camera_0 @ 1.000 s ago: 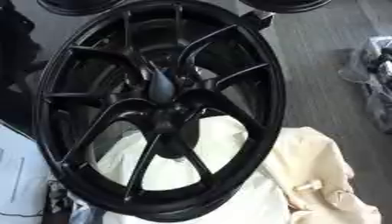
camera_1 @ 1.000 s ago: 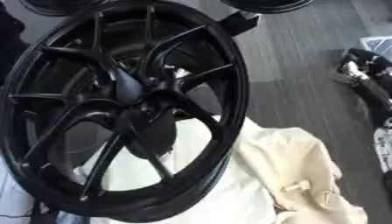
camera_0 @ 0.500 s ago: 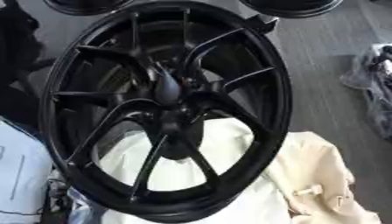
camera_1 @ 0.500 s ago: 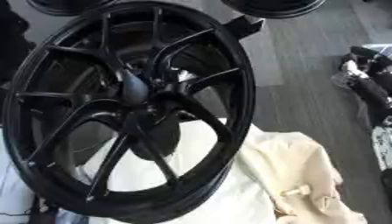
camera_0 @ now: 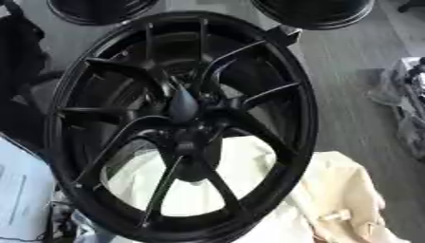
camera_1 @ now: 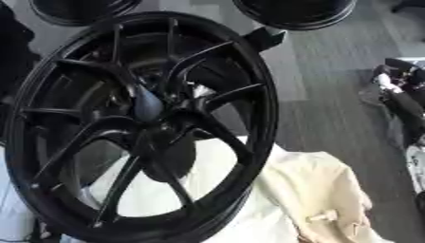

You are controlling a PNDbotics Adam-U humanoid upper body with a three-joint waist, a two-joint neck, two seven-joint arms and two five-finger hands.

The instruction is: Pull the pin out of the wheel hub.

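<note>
A large black multi-spoke wheel point(camera_0: 282, 95) stands tilted and fills most of both views. From its hub point(camera_0: 195, 135) a dark, drop-shaped pin point(camera_0: 182, 105) sticks out towards me; in the right eye view the pin point(camera_1: 148, 105) shows left of centre. No hand of mine shows in either view, and nothing touches the pin.
A cream cloth point(camera_0: 348, 199) lies under the wheel's lower right and shows through the spokes. Two more black wheels point(camera_0: 315, 12) point(camera_0: 99, 9) sit at the far edge. White paper point(camera_0: 21, 190) is at lower left, a black shape point(camera_0: 16, 71) at the left edge, and grey and dark items point(camera_1: 398, 95) on the floor at right.
The whole picture has slid a little downward, so the camera has moved. The wheel and pin look unchanged.
</note>
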